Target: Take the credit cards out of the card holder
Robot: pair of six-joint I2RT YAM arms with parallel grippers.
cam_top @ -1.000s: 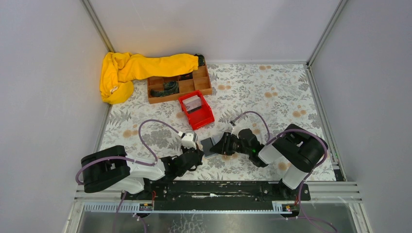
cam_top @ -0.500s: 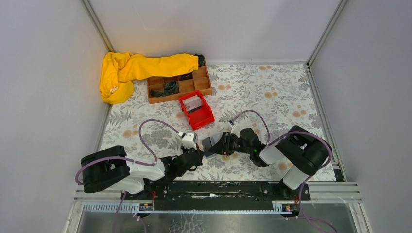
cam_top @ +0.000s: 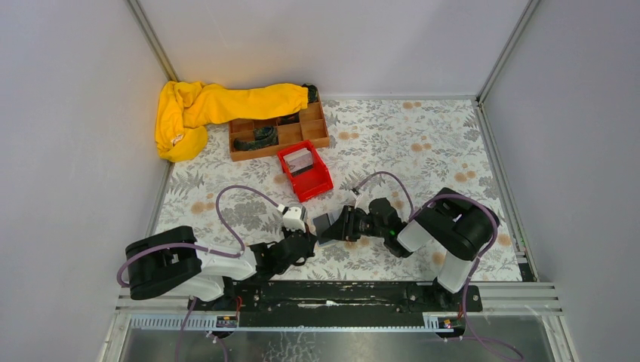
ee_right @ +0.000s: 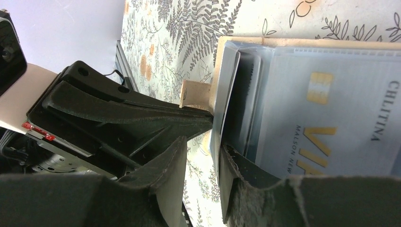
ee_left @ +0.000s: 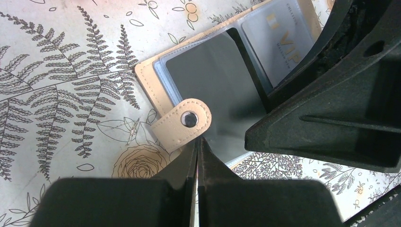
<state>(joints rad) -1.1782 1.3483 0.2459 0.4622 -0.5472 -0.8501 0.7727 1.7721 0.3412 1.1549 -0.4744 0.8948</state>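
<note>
The left fingers (ee_left: 179, 170), pressed together, are just beside the tan snap tab (ee_left: 187, 122) of the open card holder (ee_left: 151, 80). It lies on the bench (cam_top: 423, 136) between the arms, tab toward the left arm, long axis running rightward. The grey card (ee_left: 213, 80) and VIP card (ee_right: 326, 118) are not yet out. The right fingers (ee_right: 165, 175) are spread astride the grey card's edge.

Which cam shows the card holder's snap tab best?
Left wrist: the beige snap tab and its metal stud sit centre frame, at the tips of the left fingers. Right wrist shows only a sliver of it; in top external it's too small to make out.
</note>
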